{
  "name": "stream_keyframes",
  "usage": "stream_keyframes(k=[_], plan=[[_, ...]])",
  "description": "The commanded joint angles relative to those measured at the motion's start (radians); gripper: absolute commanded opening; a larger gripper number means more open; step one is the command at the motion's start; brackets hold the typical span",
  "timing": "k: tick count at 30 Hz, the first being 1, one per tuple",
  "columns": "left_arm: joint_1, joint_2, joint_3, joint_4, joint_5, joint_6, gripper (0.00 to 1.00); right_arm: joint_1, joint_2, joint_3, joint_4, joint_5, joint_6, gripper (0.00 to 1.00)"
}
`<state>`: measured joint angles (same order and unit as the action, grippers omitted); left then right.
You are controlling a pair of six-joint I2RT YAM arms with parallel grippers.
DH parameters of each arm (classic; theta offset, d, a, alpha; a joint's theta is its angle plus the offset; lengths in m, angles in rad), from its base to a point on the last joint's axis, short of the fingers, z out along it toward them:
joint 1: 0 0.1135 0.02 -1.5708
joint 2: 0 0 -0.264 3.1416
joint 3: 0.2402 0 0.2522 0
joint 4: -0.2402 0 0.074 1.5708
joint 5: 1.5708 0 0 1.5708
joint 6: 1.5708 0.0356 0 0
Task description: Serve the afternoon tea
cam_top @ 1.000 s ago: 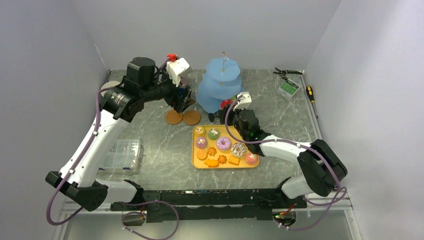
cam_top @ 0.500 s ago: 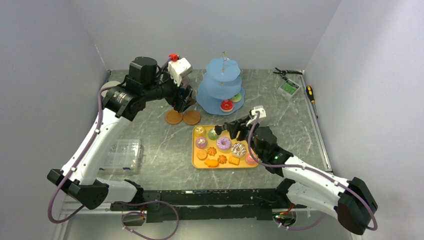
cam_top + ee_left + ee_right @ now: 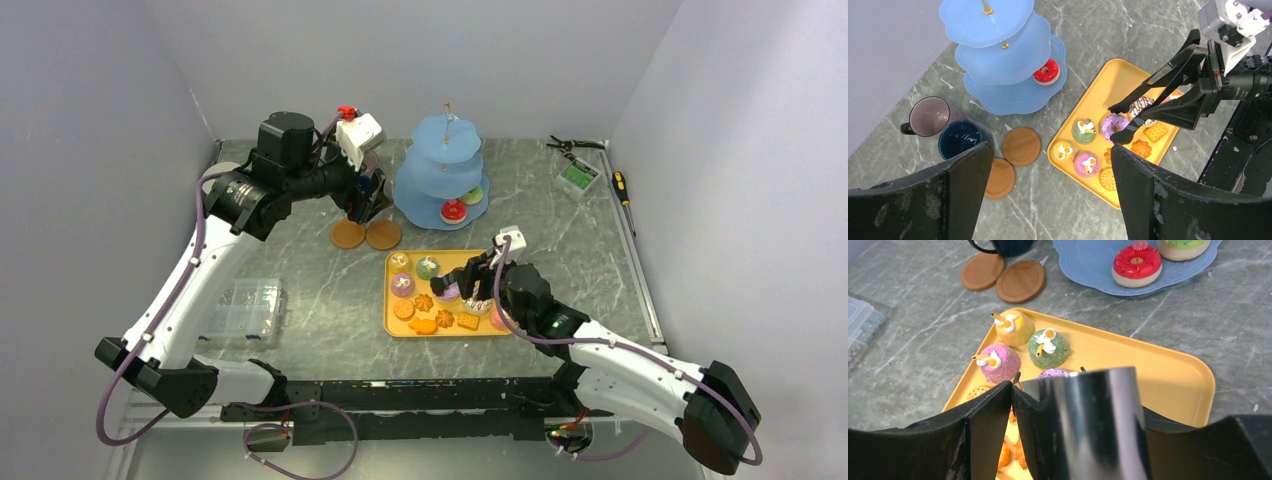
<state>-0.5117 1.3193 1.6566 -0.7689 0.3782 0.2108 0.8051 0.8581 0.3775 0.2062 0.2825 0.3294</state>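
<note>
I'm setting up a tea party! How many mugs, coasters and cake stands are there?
Mugs, one mauve and one dark-blue: 2
Brown round wooden coasters: 2
Light-blue three-tier stand: 1
Total: 5

A grey marble-patterned tabletop (image 3: 300, 300) sits boxed in by 3 plain pale lilac-grey walls (image 3: 420, 60): left, right and far. Light is even and soft. A metal rail (image 3: 640, 290) edges the table's right side.
</note>
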Motion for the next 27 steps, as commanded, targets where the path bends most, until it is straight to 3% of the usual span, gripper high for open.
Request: stream_keyframes(k=[1, 12, 27], plan=[[0.001, -0.003, 0.045, 0.011, 0.024, -0.023, 0.93, 0.013, 0.021, 0.013, 0.043, -0.004, -0.023, 0.66], [0.002, 0.001, 0.052, 0.017, 0.027, -0.024, 0.93, 0.066, 0.043, 0.014, 0.020, 0.041, -0.087, 0.66], [0.002, 0.007, 0.068, 0.010, 0.025, -0.032, 0.93, 0.094, -0.017, 0.112, 0.040, 0.162, -0.166, 0.49]])
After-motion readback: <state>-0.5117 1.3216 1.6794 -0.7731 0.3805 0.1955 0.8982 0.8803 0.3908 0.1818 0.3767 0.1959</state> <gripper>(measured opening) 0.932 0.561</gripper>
